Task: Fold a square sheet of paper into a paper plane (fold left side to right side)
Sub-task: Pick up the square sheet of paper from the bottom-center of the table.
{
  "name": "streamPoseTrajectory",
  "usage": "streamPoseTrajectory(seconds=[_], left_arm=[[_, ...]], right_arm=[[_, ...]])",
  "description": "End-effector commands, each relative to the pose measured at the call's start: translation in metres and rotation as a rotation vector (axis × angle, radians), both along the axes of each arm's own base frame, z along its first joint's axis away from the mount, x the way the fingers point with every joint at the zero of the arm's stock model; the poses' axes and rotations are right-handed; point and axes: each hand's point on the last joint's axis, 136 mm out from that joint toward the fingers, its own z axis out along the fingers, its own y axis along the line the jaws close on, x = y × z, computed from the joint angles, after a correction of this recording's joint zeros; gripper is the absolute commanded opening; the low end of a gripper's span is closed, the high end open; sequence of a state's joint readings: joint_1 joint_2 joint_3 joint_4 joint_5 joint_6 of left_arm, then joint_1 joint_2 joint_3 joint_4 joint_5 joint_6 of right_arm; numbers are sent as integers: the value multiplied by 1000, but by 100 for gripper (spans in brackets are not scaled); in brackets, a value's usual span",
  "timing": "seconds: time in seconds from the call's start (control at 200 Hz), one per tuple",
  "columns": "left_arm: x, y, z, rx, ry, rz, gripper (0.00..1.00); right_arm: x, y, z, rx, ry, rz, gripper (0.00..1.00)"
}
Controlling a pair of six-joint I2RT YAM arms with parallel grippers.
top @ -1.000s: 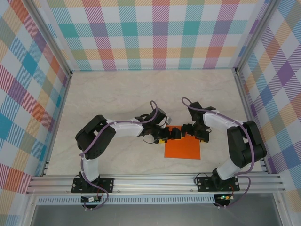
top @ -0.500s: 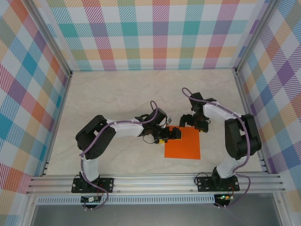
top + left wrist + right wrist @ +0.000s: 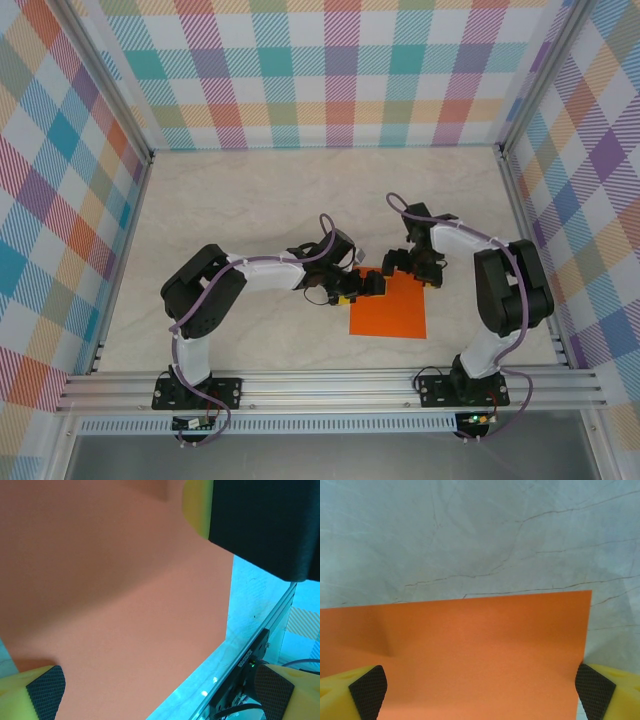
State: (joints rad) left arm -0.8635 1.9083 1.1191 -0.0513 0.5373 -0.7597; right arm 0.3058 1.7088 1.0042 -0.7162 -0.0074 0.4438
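Observation:
The square sheet of paper (image 3: 390, 315) lies flat and orange on the marble table, near the front between the two arms. No fold shows in it; a paper plane is out of view. My left gripper (image 3: 368, 284) hovers open at the sheet's far left corner. In the left wrist view the sheet (image 3: 115, 610) spreads between the pads (image 3: 46, 692), with nothing gripped. My right gripper (image 3: 398, 266) stands open over the sheet's far edge. In the right wrist view the sheet (image 3: 480, 645) reaches from one pad (image 3: 368, 690) to the other, its far edge straight against the table.
Aluminium rails (image 3: 330, 388) run along the table's front edge, close to the sheet's near side. Checked walls (image 3: 330, 70) close in the back and both sides. Bare marble (image 3: 260, 200) stretches behind the grippers. The right gripper's black and yellow body (image 3: 260, 525) hangs close to the left wrist camera.
The right gripper pulled back from beside the left gripper toward the far side, then settled over the sheet's far edge. The left arm and the sheet have stayed put.

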Motion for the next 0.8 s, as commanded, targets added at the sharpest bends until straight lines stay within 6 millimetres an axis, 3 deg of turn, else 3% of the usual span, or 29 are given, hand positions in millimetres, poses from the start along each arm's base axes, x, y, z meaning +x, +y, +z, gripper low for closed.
streamPoseTrajectory(seconds=[0.0, 0.29, 0.555, 0.795], left_arm=[[-2, -8, -4, 11, -23, -15, 100], [0, -8, -6, 15, -22, -13, 100], [-1, -7, -7, 20, -19, -12, 100], [0, -8, -7, 20, -23, -10, 100]], right_arm=[[-29, 12, -9, 47, 94, 1, 100], [-38, 44, 5, 101, 83, 62, 100], [-25, 29, 22, 16, 23, 89, 100], [-35, 51, 9, 138, 72, 95, 98]])
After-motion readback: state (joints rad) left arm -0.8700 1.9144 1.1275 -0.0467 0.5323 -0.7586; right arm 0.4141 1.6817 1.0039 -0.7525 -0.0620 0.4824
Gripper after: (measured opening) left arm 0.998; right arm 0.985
